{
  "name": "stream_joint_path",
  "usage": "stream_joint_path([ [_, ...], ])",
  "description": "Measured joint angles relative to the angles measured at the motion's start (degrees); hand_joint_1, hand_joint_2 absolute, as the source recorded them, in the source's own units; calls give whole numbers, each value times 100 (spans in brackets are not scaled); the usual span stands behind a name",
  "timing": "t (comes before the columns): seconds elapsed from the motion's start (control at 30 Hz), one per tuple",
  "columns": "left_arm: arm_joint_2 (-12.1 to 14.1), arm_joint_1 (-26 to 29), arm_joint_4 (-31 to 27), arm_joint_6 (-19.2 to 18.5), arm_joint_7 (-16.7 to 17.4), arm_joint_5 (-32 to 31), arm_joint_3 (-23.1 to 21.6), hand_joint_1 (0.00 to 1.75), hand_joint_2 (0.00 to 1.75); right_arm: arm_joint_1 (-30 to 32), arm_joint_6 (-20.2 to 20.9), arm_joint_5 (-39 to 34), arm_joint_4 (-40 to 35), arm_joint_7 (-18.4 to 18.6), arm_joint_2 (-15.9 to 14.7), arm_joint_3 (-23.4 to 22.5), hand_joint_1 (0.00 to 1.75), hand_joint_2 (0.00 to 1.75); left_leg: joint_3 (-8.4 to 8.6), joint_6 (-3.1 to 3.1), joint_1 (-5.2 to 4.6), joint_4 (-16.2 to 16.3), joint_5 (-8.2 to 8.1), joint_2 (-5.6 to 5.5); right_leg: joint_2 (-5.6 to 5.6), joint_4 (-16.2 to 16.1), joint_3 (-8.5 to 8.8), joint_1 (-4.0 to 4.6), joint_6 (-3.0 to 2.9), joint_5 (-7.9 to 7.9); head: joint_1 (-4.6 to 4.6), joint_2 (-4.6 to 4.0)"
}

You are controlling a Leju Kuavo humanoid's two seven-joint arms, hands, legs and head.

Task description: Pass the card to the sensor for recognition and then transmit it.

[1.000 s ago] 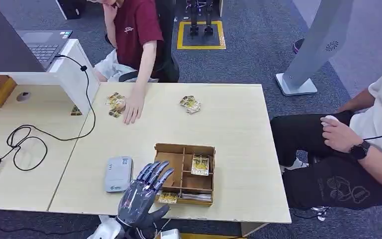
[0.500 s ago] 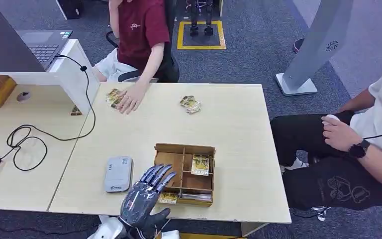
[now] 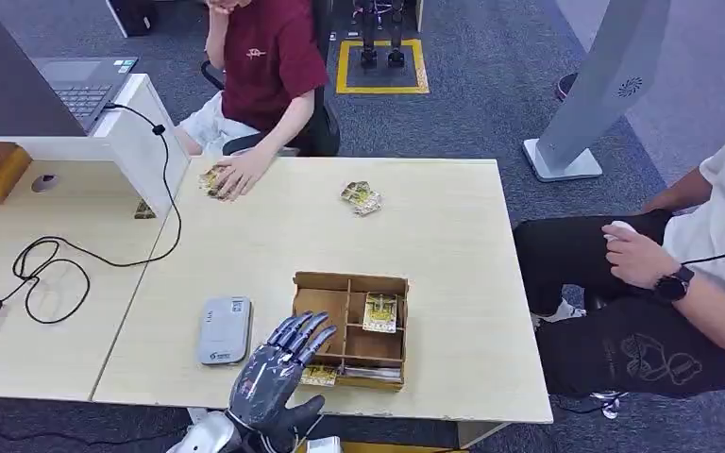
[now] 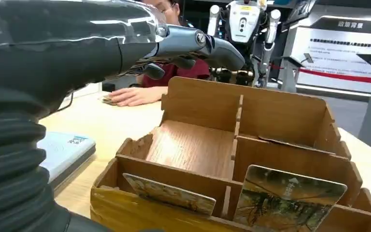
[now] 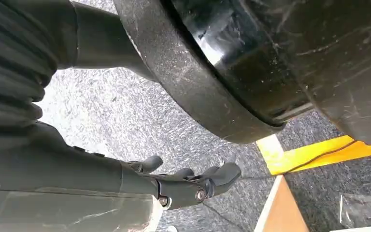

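Left robot hand (image 3: 278, 370) hovers over the near left corner of the box (image 3: 396, 283), fingers spread and straight, holding nothing. In the left wrist view its fingers (image 4: 207, 46) reach out above the back compartments, clear of the wood. The right robot hand (image 5: 193, 186) hangs at the robot's side over carpet, fingers loosely apart, empty.

Cards stand in the box's near slots. The card (image 4: 166, 194) in the near left slot leans low against the front wall, just under the left robot hand; in the head view it shows at the front edge (image 3: 319, 375). A second card (image 4: 287, 203) stands taller in the next slot. The sensor (image 3: 224, 329), a flat grey reader, lies on the desk (image 3: 453, 217) just left of the box.

Judgement on handling: the card is thin, light, stiff and likely slick. The exposed top edge is the only grip point; a pinch across both faces there, then a straight lift, should clear the slot. A loose pinch risks the card slipping or twisting. The box is light and may shift if the card drags.
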Motion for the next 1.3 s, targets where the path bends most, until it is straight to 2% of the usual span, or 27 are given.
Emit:
stream_joint_path([
  [0.97, -72, -88, 284, -61, 52, 61, 0, 0, 175, -2, -9, 290, 2, -13, 4, -323, 0, 175, 0, 0, 0, 0, 0, 0, 0, 0, 0, 0, 0, 0, 0, 2],
  [1.0, -72, -91, 291, -87, 52, 87, 0, 157, 175, -1, -9, 326, 2, -15, 4, -347, 0, 175, 0, 0, 0, 0, 0, 0, 0, 0, 0, 0, 0, 0, 2, 2],
  [1.07, -72, -93, 315, -142, 52, 135, 0, 175, 175, -1, -11, 350, 2, -22, 4, -387, 0, 175, 0, 0, 0, 0, 0, 0, 0, 0, 0, 0, 0, 0, 2, 2],
  [1.3, -70, -103, 374, -258, -18, 247, 0, 175, 175, 4, -11, 428, 2, -22, 4, -496, 0, 175, 0, 0, 0, 0, 0, 0, 0, 0, 0, 0, 0, 0, 2, 2],
])
